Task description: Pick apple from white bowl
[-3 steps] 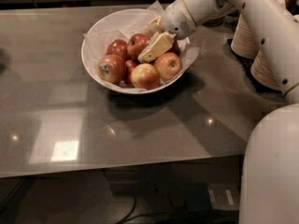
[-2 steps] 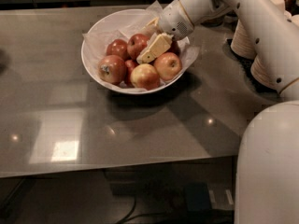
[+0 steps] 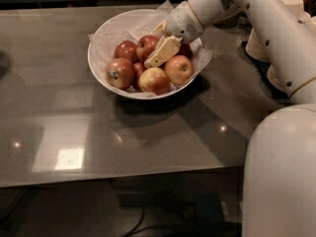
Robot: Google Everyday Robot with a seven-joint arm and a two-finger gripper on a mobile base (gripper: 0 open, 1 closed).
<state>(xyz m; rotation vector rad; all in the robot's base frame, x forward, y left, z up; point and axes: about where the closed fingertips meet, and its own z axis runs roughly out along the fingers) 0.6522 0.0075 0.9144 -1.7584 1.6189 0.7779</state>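
The table (image 3: 59, 98) is bare at the left. Next comes the bowl (image 3: 92, 63), lined with paper (image 3: 111, 33) and holding a heap of apples. At its left edge sits a dull one with a dark-spotted sticker (image 3: 120, 73). The apple (image 3: 143, 43) wanted here is the deep-red one near the middle of the heap, toward the back, resting in the bowl among its neighbours.

The gripper (image 3: 152, 47) is down inside the bowl, right at that apple. It looks spread rather than clenched: one pale finger (image 3: 162, 52) lies across the apple's near-right side, and what seems to be the other shows just behind it. The step in hand is the grasp itself, since the reach looks done and the lift has not begun.

The next move calls for a firm squeeze on this apple alone, then a straight rise. The paler apples in front sit close, so a slanted pull could roll them or drag the paper.

To the right, the arm (image 3: 256, 19) slopes down into the bowl past the stacked cups, and the base (image 3: 281, 181) fills the lower corner.
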